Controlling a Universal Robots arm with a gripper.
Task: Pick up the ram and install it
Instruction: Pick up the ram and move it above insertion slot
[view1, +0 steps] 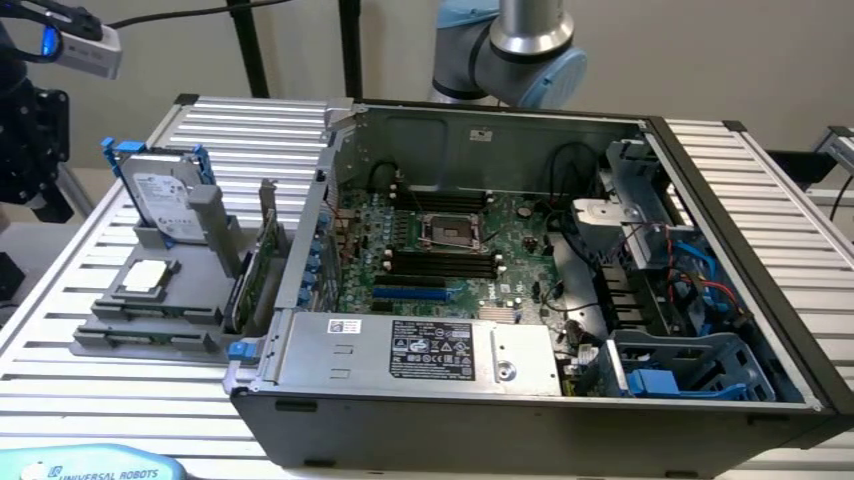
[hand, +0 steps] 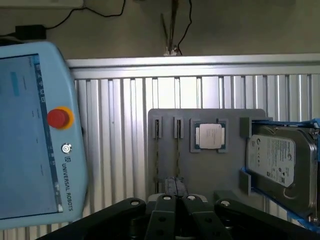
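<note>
- **Exterior view.**
  - A slatted worktop (view1: 80, 400) carries an open computer case (view1: 534, 420).
  - The motherboard (view1: 507, 215) is exposed, with black memory slots (view1: 430, 262) beside the processor socket (view1: 447, 232).
  - A grey fixture (view1: 180, 312) stands just beside the case, on the exterior view's left. It holds an upright hard drive (view1: 167, 205) and a processor chip (view1: 144, 278).
  - A tall green card (view1: 254, 285) stands on edge between the fixture and the case.
  - The arm (view1: 527, 45) rises behind the case's rear wall.
  - A teach pendant (view1: 87, 465) lies at the near edge of the worktop.
- **Wrist view: gripper.**
  - The gripper (hand: 177, 212) hangs over the fixture (hand: 225, 120).
  - Its fingers (hand: 162, 215) are drawn together, tip against tip.
- **Wrist view: task object.**
  - The ram (hand: 177, 160), seen edge-on as a thin strip, stands in a fixture slot. It lies directly ahead of the fingertips and runs straight away from them.
  - Its near end is well below the gripper. They do not touch.
  - A second strip (hand: 156, 160) runs parallel just beside the ram.
- **Wrist view: surroundings.**
  - The processor chip (hand: 209, 136) lies ahead of the gripper, to one side of the ram.
  - The hard drive (hand: 280, 165) lies further out on that same side.
  - The teach pendant (hand: 35, 135) rests on the worktop (hand: 115, 125), well off to the gripper's opposite side.
</note>
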